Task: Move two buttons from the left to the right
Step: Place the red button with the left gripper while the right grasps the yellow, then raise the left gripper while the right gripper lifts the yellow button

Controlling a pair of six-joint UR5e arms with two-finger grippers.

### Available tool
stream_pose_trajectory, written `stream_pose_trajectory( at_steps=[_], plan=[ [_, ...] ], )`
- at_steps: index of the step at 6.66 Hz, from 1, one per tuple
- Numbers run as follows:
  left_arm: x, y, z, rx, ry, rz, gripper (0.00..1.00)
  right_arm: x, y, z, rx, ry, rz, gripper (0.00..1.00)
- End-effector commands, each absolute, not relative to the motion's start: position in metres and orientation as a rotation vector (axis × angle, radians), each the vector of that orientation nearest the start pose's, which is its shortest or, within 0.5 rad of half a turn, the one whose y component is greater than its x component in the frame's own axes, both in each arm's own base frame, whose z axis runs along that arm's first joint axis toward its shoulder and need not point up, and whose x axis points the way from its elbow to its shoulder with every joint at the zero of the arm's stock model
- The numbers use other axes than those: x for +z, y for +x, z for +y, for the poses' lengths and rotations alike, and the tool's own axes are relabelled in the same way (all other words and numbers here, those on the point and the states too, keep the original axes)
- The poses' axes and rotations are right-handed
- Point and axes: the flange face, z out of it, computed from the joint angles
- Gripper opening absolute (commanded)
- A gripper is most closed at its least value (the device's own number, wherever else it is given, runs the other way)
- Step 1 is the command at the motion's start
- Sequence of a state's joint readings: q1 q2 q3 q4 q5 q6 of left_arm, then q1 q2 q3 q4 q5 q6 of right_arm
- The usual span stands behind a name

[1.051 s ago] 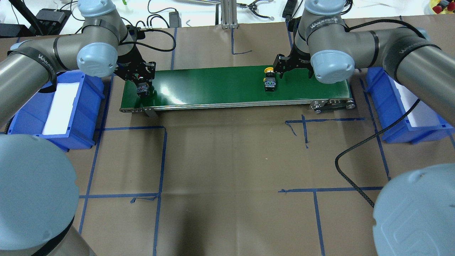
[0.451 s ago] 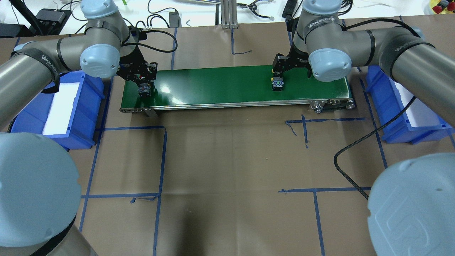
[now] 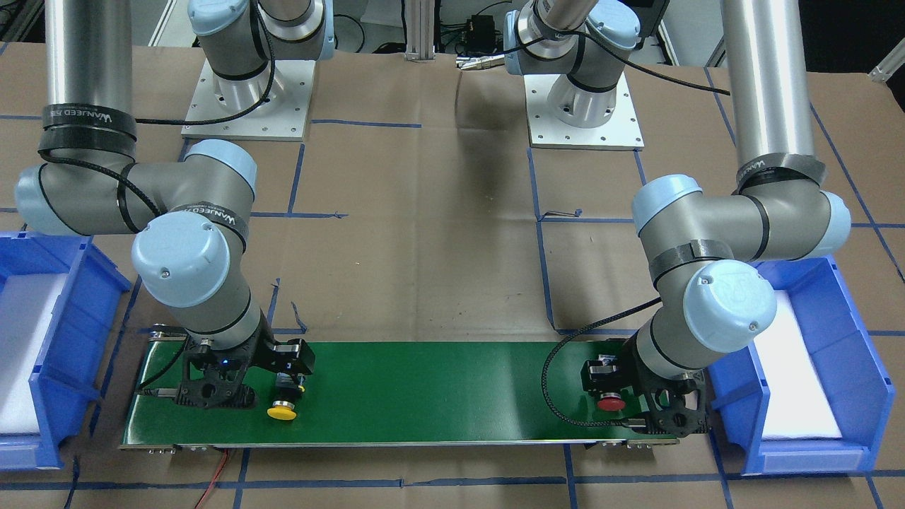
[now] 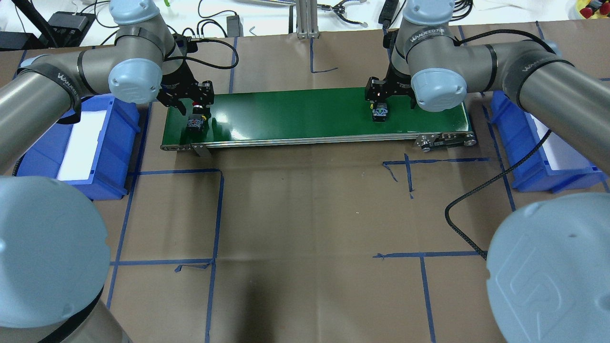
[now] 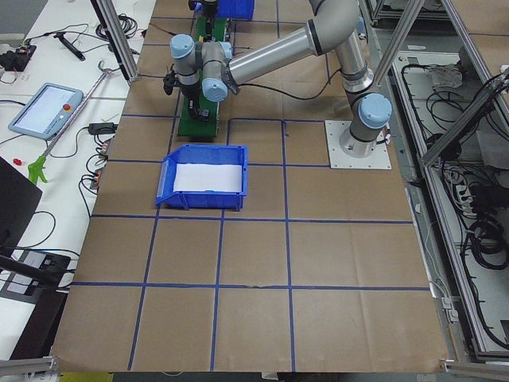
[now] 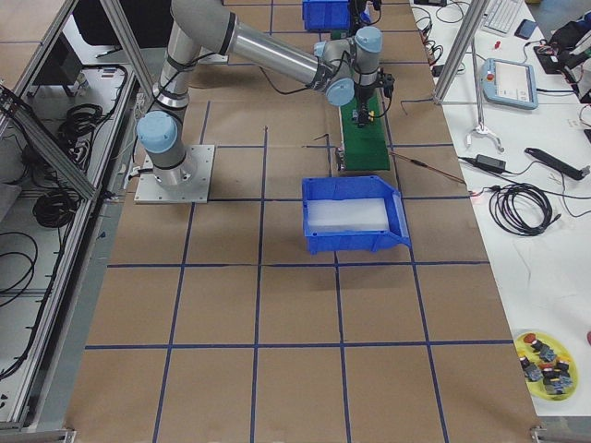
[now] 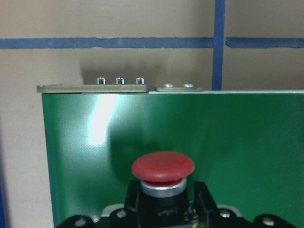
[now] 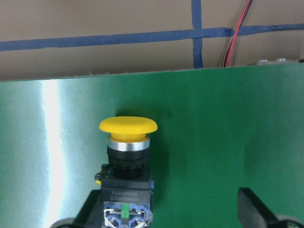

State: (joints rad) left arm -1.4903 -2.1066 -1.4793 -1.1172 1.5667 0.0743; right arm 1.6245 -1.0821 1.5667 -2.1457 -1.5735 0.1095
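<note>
Over on the robot's left sits the blue plastic bin with the white foam liner [image 4: 114,138], just off the end of the long green conveyor belt [image 4: 295,114]. The left gripper [image 7: 166,192] is down at that end of the belt. Its fingers are opening around the black body of the red mushroom-capped push-button switch [image 7: 163,165], cap pointing away from the robot. I can't tell whether the switch already rests on the green surface. To my eye it's being set there so the belt can carry it across.

Along at the right end, the yellow mushroom-capped push-button switch [image 8: 127,142] lies on the belt, cap also facing away. The right gripper [image 8: 166,209] hovers around it with its fingers spread wide, one well clear of the body. I'd say it's lined up for a grab and not yet holding. The second blue plastic bin [image 4: 514,138] waits just past that end, the likely drop-off.
</note>
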Motion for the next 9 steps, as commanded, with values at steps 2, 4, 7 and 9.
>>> stream_pose_trajectory(
  at_steps=[2,4,7,9],
  plan=[
    [0.310,-0.080,-0.676,-0.117,-0.012,3.132,1.00,0.265,0.168,-0.646,-0.142,0.096,3.132,1.00],
    [0.386,-0.080,-0.641,-0.152,-0.015,3.121,1.00,0.254,0.156,-0.650,-0.113,0.120,3.135,1.00],
    [0.449,-0.102,-0.569,-0.132,0.021,3.132,1.00,0.252,0.139,-0.650,-0.075,0.154,3.139,0.38],
    [0.475,-0.120,-0.510,-0.189,0.047,3.126,1.00,0.249,0.139,-0.647,-0.020,0.140,3.142,0.06]
  ],
)
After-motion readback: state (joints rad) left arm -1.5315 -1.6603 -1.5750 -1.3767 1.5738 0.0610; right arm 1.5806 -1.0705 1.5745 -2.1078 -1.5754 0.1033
